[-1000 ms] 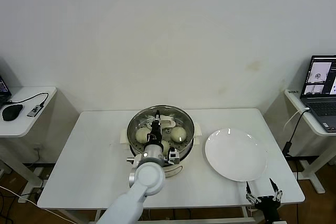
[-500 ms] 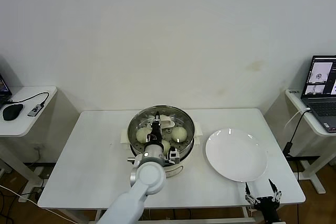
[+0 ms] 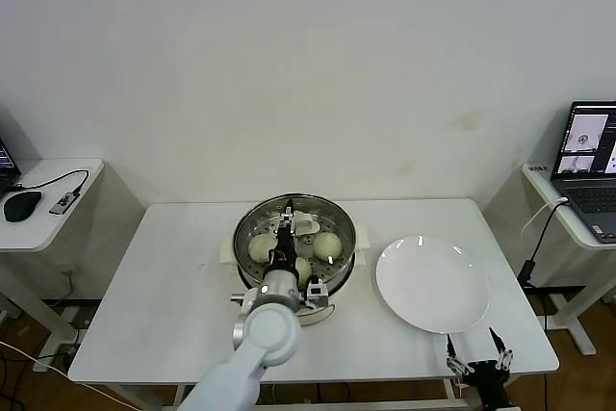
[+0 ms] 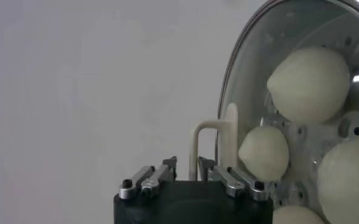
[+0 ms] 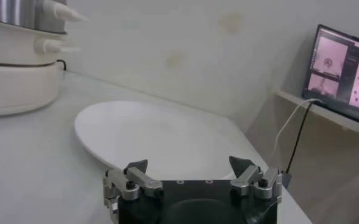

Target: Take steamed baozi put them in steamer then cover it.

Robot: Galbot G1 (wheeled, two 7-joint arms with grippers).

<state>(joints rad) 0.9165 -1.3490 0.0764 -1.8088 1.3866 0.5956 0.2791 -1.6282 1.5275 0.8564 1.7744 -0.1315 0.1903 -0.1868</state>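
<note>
Cover handle stands between the left gripper's slightly parted jaws, unclamped.

Four steamed baozi can be counted through the glass in the left wrist view, while only three of them show plainly in the head view. There is one steamer at the centre of the frame, under one cover. One white plate lies at centre right. One big desk carries these. Two small side desks stand at the left and right edges, the first bearing one mouse, the second one laptop. Two hands show: the left hand and the right hand.
</note>
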